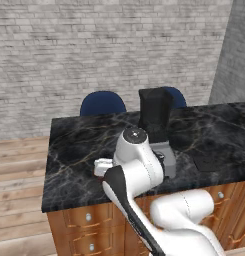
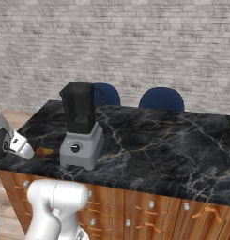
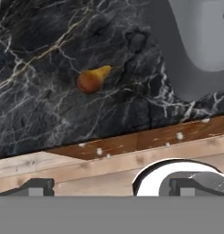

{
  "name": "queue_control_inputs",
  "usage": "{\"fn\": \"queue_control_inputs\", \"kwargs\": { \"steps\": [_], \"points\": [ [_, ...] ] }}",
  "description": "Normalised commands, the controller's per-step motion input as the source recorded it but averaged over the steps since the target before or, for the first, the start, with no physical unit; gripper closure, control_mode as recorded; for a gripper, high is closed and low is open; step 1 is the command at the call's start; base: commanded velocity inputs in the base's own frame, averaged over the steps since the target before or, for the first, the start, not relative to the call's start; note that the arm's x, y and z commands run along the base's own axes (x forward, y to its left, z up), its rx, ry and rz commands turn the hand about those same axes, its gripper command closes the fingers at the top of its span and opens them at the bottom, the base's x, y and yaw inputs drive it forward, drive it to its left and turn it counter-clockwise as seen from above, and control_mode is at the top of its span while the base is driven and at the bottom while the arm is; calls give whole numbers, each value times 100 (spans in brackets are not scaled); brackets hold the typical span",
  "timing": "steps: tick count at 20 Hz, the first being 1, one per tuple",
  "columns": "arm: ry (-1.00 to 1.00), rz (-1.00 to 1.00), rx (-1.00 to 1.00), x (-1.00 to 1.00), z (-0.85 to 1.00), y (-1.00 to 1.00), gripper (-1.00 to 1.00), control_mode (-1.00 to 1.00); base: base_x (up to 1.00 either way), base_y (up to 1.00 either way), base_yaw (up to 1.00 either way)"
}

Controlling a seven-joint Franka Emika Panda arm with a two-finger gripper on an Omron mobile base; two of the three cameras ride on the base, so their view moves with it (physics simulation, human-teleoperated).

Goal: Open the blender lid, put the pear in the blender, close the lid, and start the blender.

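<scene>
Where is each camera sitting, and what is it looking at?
Left base view: behind the arm's left, facing the counter and blender; the white arm rises at lower right.
Right base view: behind its right, facing the same blender, with the lid lying on the counter; arm at lower left.
Hand view: on the hand, looking down at the pear; open claw at bottom.
Shared: both base views show the blender.

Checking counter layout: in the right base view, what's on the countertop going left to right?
gripper → pear → blender → blender lid, lying flat on the counter.
</scene>
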Motion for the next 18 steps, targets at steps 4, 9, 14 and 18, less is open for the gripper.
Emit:
{"fn": "queue_control_inputs", "kwargs": {
  "steps": [4, 9, 14, 18],
  "points": [
    [0, -3, 0, 50, -1, 27, -100, -100, 0, 0, 0],
    [2, -9, 0, 44, -6, 11, -100, -100, 0, 0, 0],
    [2, -4, 1, 39, -23, 1, -100, -100, 0, 0, 0],
    [4, 0, 1, 30, -36, 0, -100, -100, 0, 0, 0]
  ]
}}
